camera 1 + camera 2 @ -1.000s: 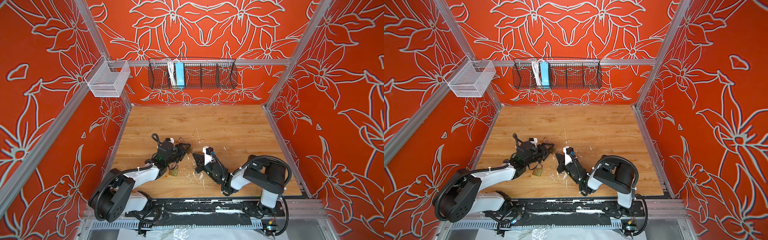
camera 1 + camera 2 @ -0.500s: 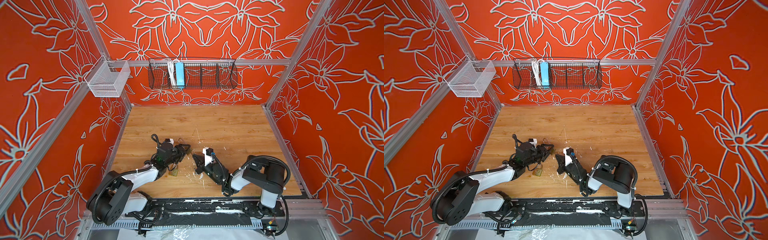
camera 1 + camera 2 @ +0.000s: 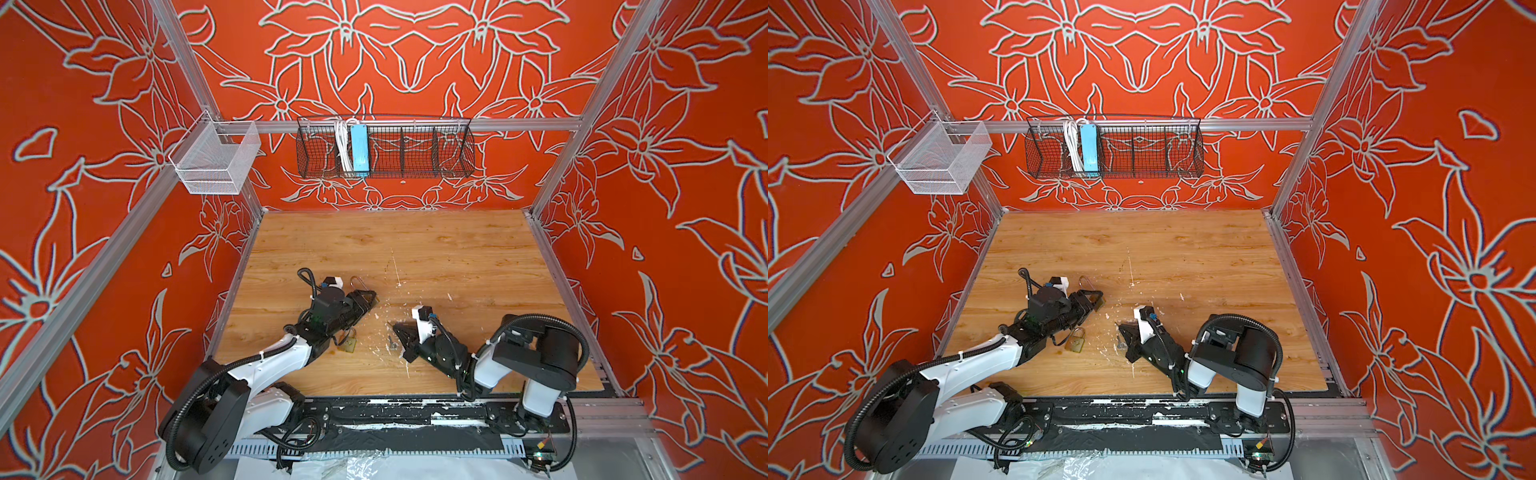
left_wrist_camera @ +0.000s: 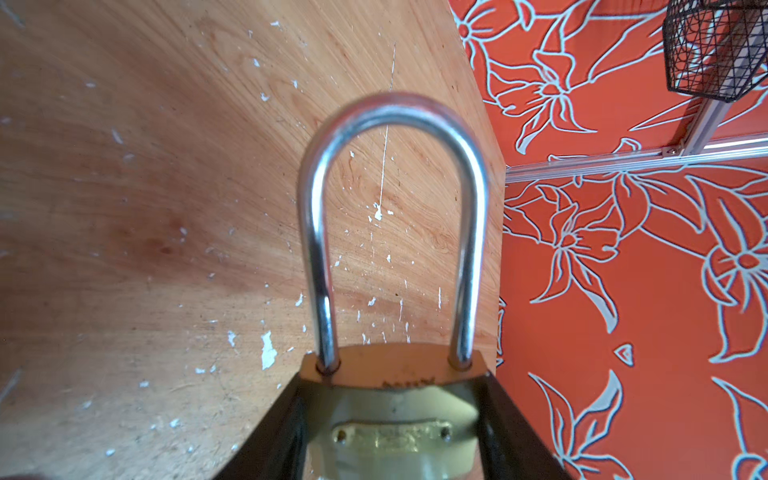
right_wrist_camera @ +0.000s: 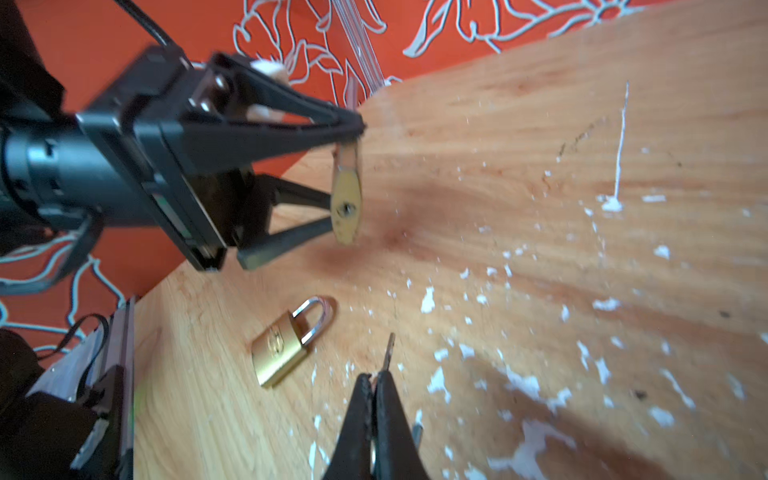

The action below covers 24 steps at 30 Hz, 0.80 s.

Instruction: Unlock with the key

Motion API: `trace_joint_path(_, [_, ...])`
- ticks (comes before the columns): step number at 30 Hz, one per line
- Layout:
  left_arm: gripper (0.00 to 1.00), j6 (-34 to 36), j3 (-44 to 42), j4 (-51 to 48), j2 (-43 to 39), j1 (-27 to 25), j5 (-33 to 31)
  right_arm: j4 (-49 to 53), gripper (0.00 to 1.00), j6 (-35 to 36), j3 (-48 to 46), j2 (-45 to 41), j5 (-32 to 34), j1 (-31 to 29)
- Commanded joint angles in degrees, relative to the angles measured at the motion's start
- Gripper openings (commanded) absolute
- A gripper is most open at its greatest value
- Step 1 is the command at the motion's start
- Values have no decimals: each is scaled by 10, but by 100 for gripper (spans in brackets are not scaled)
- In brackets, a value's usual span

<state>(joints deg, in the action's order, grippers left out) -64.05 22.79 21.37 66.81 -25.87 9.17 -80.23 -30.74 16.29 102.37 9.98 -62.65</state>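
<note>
We find the left gripper [image 3: 368, 298] part-open around the padlock [image 5: 345, 203] above the bench's [image 3: 457, 257] front-left quarter, its keyhole facing the right gripper [image 5: 374, 378], which pinches the key [image 5: 389, 351], blade aimed roughly at it, apart.

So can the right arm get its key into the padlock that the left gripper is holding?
Probably yes. The keyhole of the held padlock faces the right gripper and its key, with only open table between; the small padlock lies low, off to the side.
</note>
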Motion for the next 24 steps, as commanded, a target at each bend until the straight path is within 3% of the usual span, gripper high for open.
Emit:
trace_joint_path(1, [0,20,24,20,-14,-2,-11,-5,0,-16,-7,-25,-11,-2])
trace_joint_path(7, [0,30,30,16,-18,-1,1,38,0,-12,-35,-105,-6,9])
trace_joint_path(11, [0,36,30,14,-20,-1,-3,224,0,15,-5,-218,-15,17])
trace_joint_path(17, [0,37,31,19,-15,-1,2,379,0,41,10,-358,-12,18])
trace_joint_path(24, [0,49,35,20,-7,-1,5,388,0,49,-15,-410,-14,30])
